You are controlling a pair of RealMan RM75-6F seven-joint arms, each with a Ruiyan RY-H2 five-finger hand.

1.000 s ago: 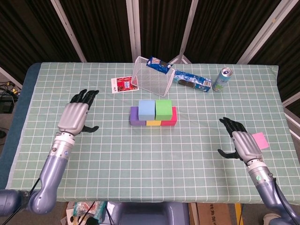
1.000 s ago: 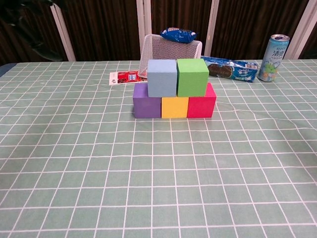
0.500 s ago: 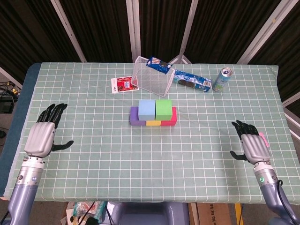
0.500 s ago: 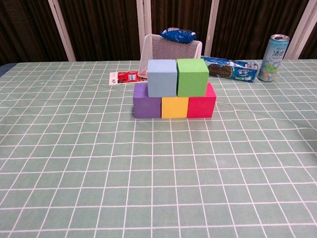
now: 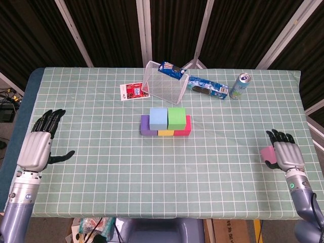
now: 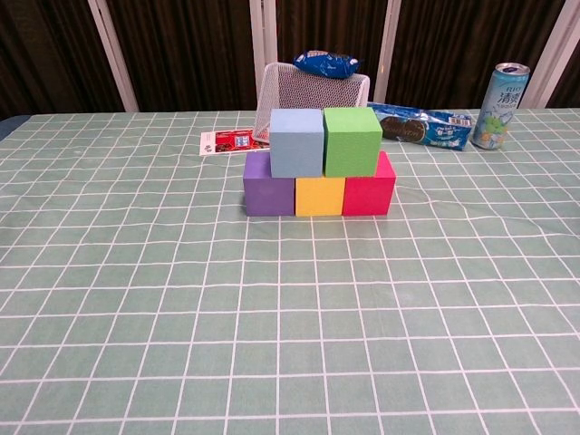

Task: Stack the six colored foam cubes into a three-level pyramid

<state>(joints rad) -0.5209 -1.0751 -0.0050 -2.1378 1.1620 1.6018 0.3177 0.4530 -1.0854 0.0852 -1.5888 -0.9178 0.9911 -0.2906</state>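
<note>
With two levels standing mid-desk [image 5: 101, 167], the pyramid is awaiting its top cube.
Right robot hand [image 5: 284, 153] is grasping the pink cube [image 5: 266, 153] near the desk's right edge; left robot hand [image 5: 38, 144] is hovering released.

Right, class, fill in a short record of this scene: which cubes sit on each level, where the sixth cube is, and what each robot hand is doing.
Bottom level: purple cube, yellow cube, red cube, side by side
Second level: blue cube, green cube
Top level: not yet placed
Sixth cube: pink cube, far right of the stack, against the right robot hand; grip unclear
Left robot hand: holds nothing, fingers apart
Behind the stack: mesh basket, drink can
</note>
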